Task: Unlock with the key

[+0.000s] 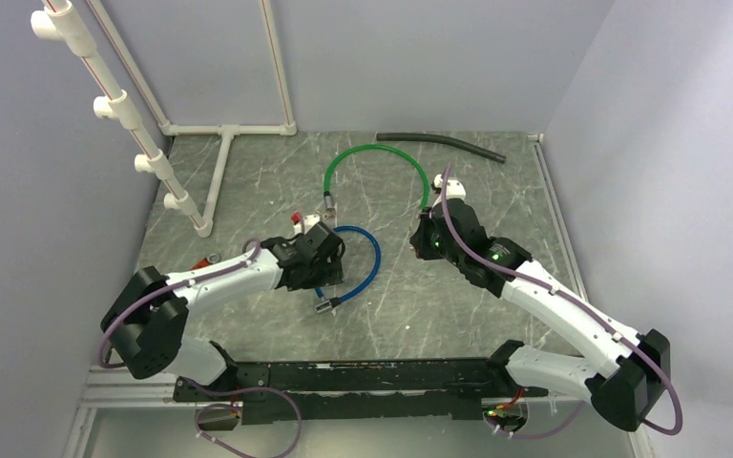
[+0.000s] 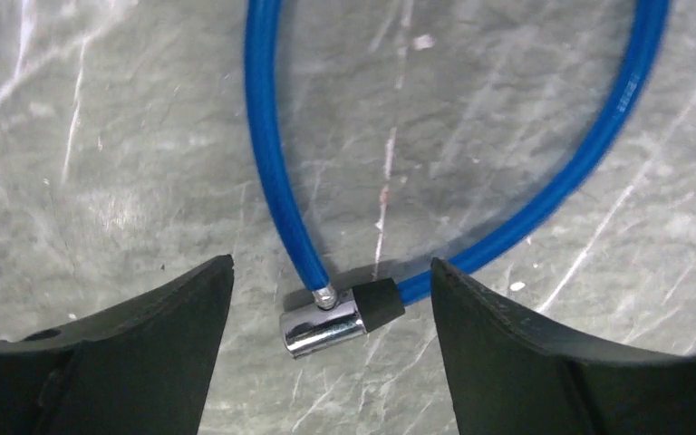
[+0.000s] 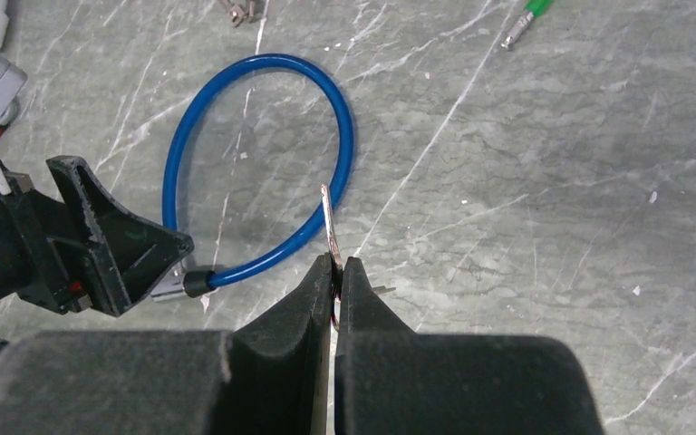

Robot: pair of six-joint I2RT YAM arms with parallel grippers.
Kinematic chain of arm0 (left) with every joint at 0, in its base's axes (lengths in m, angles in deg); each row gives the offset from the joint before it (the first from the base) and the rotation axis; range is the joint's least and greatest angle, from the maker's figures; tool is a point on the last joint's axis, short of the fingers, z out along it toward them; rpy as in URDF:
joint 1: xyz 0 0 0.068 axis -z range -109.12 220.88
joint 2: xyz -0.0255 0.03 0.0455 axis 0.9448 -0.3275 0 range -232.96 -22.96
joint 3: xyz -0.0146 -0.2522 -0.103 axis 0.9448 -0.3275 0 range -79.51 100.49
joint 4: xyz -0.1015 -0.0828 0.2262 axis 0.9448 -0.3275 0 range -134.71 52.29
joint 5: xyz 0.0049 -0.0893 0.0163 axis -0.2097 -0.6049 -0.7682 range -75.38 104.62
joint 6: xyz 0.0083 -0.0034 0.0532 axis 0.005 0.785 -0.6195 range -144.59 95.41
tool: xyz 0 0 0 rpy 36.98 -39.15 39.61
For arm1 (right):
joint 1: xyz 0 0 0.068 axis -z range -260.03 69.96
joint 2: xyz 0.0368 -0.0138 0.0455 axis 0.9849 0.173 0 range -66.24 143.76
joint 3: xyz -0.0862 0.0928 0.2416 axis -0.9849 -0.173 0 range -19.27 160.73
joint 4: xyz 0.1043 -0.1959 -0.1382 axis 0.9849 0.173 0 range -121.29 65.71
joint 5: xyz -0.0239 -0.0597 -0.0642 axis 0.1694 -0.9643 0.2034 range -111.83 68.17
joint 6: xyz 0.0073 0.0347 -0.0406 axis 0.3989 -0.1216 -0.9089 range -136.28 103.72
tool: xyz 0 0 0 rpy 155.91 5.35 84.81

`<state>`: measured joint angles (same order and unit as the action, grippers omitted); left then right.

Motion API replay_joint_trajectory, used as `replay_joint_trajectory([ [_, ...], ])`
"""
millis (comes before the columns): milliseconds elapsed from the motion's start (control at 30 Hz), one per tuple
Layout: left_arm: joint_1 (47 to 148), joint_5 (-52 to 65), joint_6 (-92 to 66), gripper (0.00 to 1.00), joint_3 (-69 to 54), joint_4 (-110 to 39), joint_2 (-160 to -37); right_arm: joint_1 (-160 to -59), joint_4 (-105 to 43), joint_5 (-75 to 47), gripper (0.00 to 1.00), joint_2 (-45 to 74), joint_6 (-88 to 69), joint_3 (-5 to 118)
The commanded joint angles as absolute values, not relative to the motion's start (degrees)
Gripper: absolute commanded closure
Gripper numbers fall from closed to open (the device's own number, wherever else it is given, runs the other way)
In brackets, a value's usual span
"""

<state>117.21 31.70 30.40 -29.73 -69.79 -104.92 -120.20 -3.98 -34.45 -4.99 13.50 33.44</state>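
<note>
A blue cable lock (image 1: pixel 370 256) lies looped on the marble table, and its chrome cylinder (image 2: pixel 323 323) with a black collar lies flat. My left gripper (image 2: pixel 331 265) is open and hovers just above that cylinder, one finger on each side, not touching it. In the top view the left gripper (image 1: pixel 311 256) is over the loop's left side. My right gripper (image 3: pixel 337 265) is shut on a thin metal key (image 3: pixel 328 225) that points forward, to the right of the loop. In the top view the right gripper (image 1: pixel 427 239) is right of the blue loop.
A green cable lock (image 1: pixel 378 153) arcs behind the blue one, and its end (image 3: pixel 530 14) shows in the right wrist view. A black hose (image 1: pixel 439 141) lies at the back. A white pipe frame (image 1: pixel 143 143) stands at the left. A small item (image 1: pixel 209 258) lies left of the left gripper.
</note>
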Motion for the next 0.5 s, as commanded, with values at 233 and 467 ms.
replay_joint_trajectory([
  [233,120.8,10.7,-10.2,0.31,-15.0,-73.9,-109.6,-119.5,-3.6,-37.9,1.0,-9.6,13.1,31.6],
  [467,122.9,17.3,-11.2,0.41,-10.8,-80.0,-121.8,-119.0,-1.8,-38.3,1.0,-12.6,13.1,30.3],
])
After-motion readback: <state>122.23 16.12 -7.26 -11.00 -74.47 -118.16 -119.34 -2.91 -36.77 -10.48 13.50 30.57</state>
